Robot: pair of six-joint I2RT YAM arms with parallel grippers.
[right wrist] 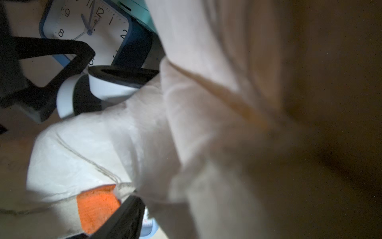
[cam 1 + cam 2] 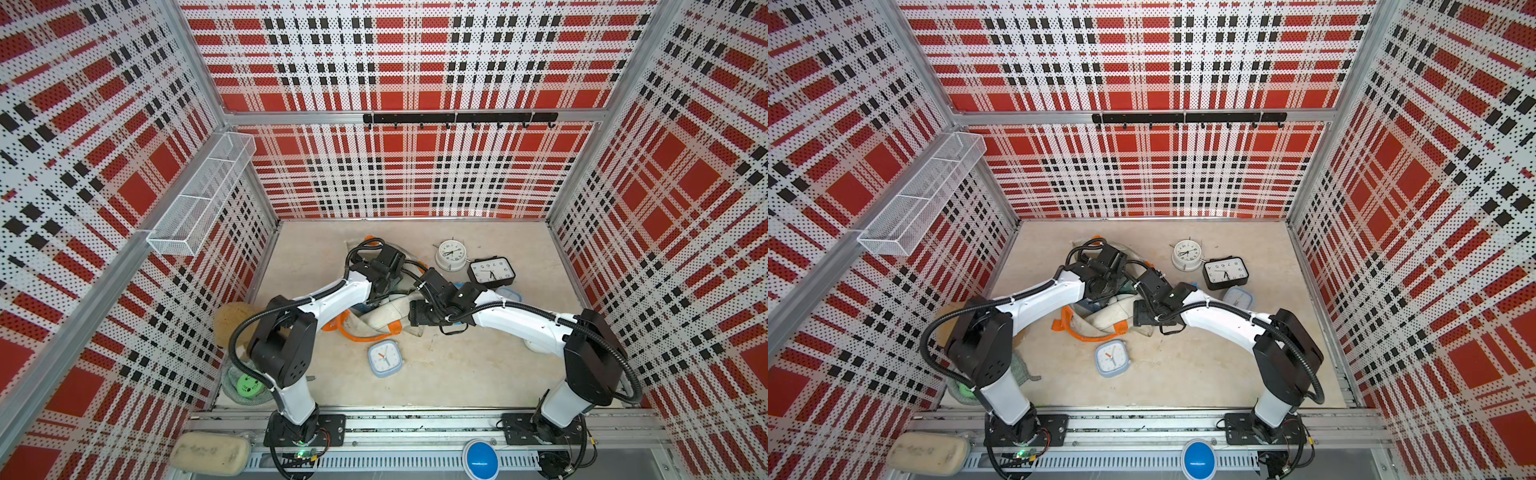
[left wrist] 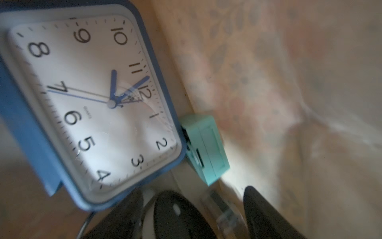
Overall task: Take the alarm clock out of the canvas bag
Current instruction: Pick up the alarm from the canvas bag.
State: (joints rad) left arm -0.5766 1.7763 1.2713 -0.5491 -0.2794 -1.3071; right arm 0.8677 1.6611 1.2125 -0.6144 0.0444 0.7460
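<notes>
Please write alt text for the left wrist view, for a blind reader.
A blue square clock with a white face lies in the cream bag, beside a small mint box. The open claw points at them.

Five clocks show: white clock (image 2: 451,254), black clock (image 2: 491,271), pale square clock (image 2: 384,358) and half-hidden clock (image 2: 1237,297) on the table (image 2: 457,374), blue clock (image 3: 93,103) inside the bag (image 2: 388,315). One bag. One teal box (image 3: 206,149). One sponge (image 2: 232,322). One wire basket (image 2: 199,195).
</notes>
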